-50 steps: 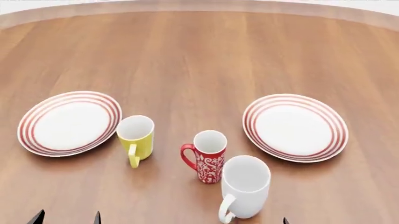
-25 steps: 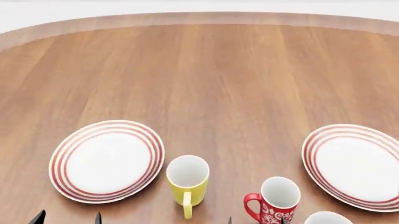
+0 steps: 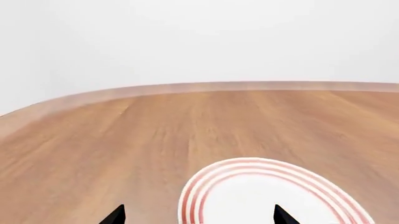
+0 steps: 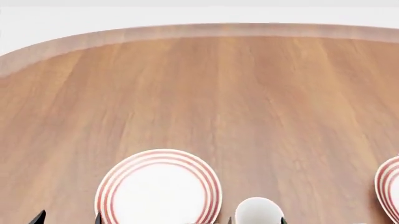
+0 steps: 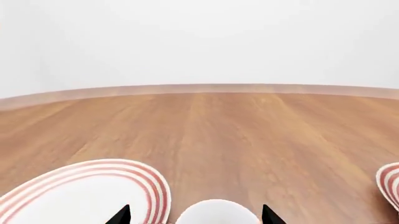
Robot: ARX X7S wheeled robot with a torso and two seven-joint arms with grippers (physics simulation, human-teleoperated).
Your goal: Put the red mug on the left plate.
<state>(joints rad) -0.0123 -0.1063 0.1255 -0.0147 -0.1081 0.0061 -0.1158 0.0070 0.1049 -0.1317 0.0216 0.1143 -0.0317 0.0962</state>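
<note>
From the head camera I see the left plate lying flat on the wooden table, cut off by the lower edge of the frame. Just beside it on its right is 1 mug rim with a white inside. Its outer wall is cut off, so I cannot tell whether this is the red mug. A sliver of the right plate shows at the far right, well apart from the rim. Only the 2 black tips of the left gripper show, spread wide at the left plate's left edge and holding nothing. The right gripper is likewise spread, its tips on either side of the mug rim, with nothing gripped between them.
</note>
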